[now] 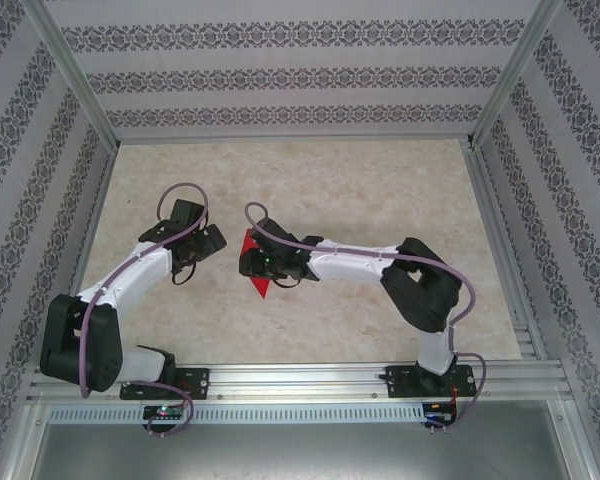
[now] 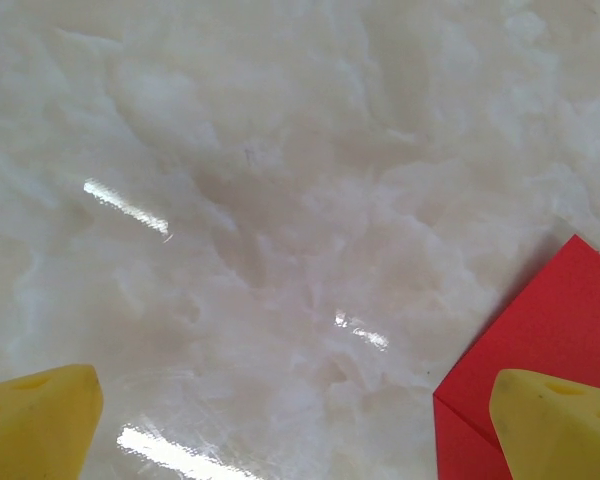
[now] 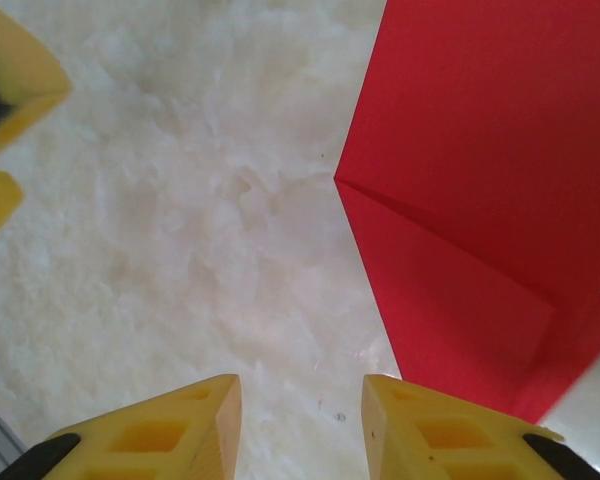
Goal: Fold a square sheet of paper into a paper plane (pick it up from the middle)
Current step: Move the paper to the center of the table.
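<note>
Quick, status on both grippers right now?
Left gripper: open wide, holding nothing.
Right gripper: open with a narrower gap, holding nothing; the red paper sheet lies just beside it.

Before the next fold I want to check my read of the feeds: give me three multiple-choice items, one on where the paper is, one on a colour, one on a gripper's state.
1. Where does the red paper lie? A. against the back wall; B. in the middle, partly under the right gripper; C. beside the left arm's base.
2. What colour are the fingertips? A. blue; B. black; C. yellow.
3. The left gripper is: A. open, holding nothing; B. shut on the paper; C. shut, empty.
Answers: 1 B, red edges poke out beneath that gripper in the top view; 2 C, both wrist views show yellow tips; 3 A, its fingers stand wide apart, pinching nothing.
</note>
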{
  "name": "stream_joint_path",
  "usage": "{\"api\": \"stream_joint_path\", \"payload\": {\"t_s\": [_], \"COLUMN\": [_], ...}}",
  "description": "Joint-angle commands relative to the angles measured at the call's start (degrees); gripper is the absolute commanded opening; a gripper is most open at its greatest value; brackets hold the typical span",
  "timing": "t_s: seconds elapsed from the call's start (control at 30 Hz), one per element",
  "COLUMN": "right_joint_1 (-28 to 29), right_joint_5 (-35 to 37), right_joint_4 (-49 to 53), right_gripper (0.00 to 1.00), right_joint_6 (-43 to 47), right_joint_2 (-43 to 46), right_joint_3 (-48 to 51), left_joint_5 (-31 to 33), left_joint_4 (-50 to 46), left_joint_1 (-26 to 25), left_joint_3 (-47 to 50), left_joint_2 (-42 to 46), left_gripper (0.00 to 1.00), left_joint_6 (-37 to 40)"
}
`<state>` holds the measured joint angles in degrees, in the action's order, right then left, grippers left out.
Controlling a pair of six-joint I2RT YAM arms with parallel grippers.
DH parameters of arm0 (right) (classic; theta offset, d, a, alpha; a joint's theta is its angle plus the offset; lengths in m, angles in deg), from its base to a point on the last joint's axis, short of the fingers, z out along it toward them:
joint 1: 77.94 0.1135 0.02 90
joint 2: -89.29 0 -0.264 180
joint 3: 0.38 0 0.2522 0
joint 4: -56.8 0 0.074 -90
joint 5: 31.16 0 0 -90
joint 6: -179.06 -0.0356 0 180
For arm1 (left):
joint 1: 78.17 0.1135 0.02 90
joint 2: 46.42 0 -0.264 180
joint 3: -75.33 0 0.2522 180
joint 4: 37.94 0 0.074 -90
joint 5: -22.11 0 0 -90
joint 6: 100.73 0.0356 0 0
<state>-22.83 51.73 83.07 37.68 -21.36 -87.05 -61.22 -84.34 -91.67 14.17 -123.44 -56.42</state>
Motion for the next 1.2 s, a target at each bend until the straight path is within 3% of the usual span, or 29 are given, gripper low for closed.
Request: {"api": "stream_joint_path", "payload": {"t_s": [0.0,0.33,0.57,0.7,0.8,0.9,1.03,1.17], "right_joint_1": [0.1,-2.5,-7.7,-10.3,-10.5,-10.6,-8.6,-7.9], "right_joint_5": [-1.8,-4.9,-7.9,-8.6,-3.5,-0.6,2.7,4.7], "right_joint_4": [2.4,12.1,20.6,22.7,21.6,16.5,10.1,8.7], "right_gripper": [0.38,0.39,0.39,0.41,0.46,0.49,0.49,0.49], "right_joint_6": [0.7,11.7,32.9,37.5,32.3,19.5,7.4,3.6], "right_joint_2": [-3.5,-7.5,-0.2,7.2,12.3,14.7,13.4,10.1], "right_joint_3": [-3.4,-1.9,10.2,12.3,10.5,11.1,12.0,9.9], "left_joint_5": [0.2,-1.6,-5.7,-8.5,-10.4,-11.8,-14.2,-16.2], "left_joint_4": [1.7,1.7,2.9,4.2,4.7,4.9,6.9,8.3], "left_joint_1": [1.0,1.1,1.0,1.0,0.9,0.8,0.4,-0.5], "left_joint_3": [0.7,0.0,-0.2,0.0,0.2,0.5,1.6,1.9], "left_joint_2": [1.3,1.1,0.5,0.2,0.5,1.1,2.3,2.4], "left_gripper": [1.0,1.0,1.0,1.0,1.0,1.0,1.0,1.0], "left_joint_6": [-1.0,0.5,3.2,4.0,4.1,4.2,3.6,3.4]}}
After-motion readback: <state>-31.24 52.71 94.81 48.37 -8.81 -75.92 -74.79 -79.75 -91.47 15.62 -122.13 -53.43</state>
